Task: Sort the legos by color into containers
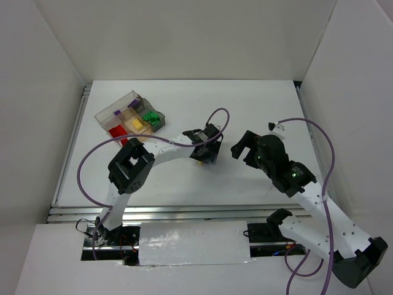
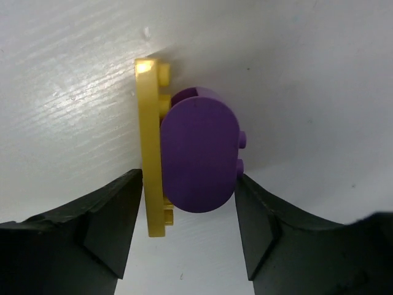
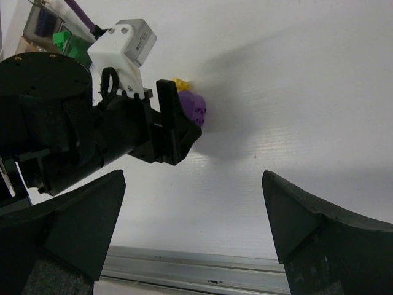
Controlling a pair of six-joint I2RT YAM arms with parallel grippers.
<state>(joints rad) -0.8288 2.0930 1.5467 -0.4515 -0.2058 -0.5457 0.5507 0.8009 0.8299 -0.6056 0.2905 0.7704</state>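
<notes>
- The left gripper is closing on 2 joined pieces; its 2 dark, matte fingers move in from either side, the left one beside yellow and the right one beside purple.
- The purple lego is a smooth, glossy block with a rounded, capsule-shaped face and 2 small studs on its right side.
- The yellow lego is a thin, flat plate standing on edge against the purple one's left face, with small studs at its far and near ends.
- This pair sits at the middle of the white table, whose surface shows a fine, streaked grain. Whether the pair touches the table I cannot tell.
- The right gripper is released, its broad black fingers spread wide, just right of the left one and holding nothing.
- The tray of clear, tan and smoky plastic lies at the far left of the table, turned at an angle.
- Its right compartment holds green bricks.
- A yellow brick lies in a middle tan compartment.
- Red bricks fill the near-left end.
- A purple brick sits in the far, smoky compartment.
- Purple cables loop from both arms.
</notes>
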